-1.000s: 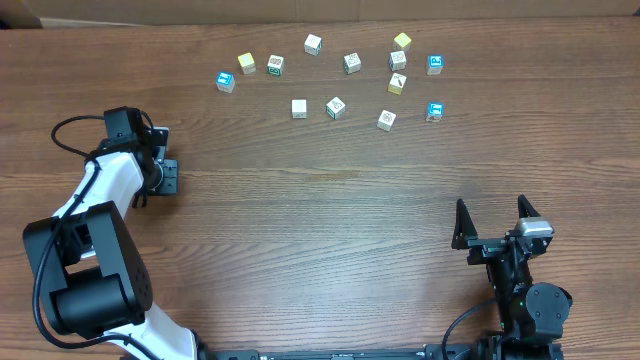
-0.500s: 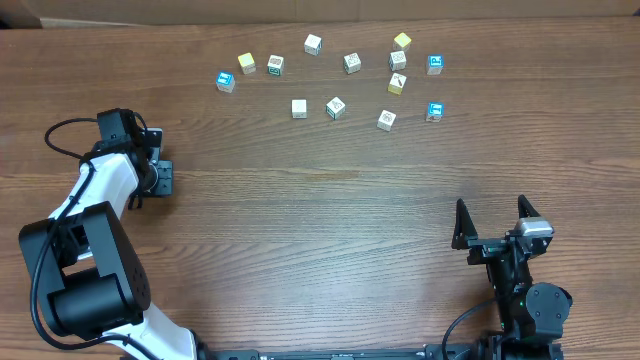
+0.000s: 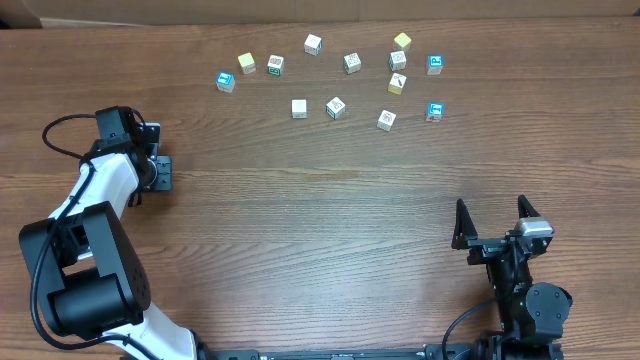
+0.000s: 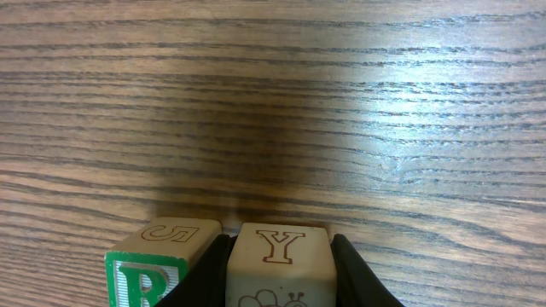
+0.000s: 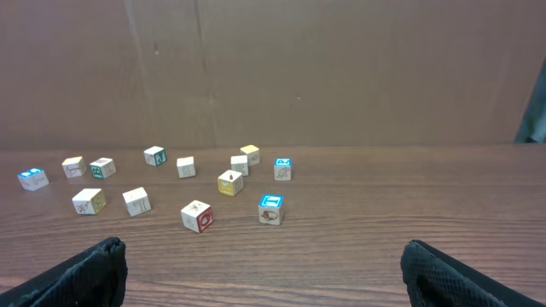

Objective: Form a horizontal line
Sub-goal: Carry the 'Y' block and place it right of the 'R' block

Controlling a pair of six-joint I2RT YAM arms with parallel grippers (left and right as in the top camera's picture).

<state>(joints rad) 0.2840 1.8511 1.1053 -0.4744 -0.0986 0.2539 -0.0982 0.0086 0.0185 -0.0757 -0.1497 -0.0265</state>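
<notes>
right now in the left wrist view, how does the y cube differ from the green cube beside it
The Y cube sits inside the left gripper; the green cube stands just outside it. The Y cube's faces are pale; the green cube's front is green. The Y reads upright on top; the green cube's top letter lies sideways. Both are wooden letter cubes, side by side.

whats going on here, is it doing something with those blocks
The left end effector grips a pale cube marked Y, with a finger on each side. The cube sits right beside a cube with a green R face, over at the left of the table. It looks like a row of cubes is being lined up there. Other cubes lie scattered along the far side. The right end effector sits open and empty near the front edge, away from all the cubes.
</notes>
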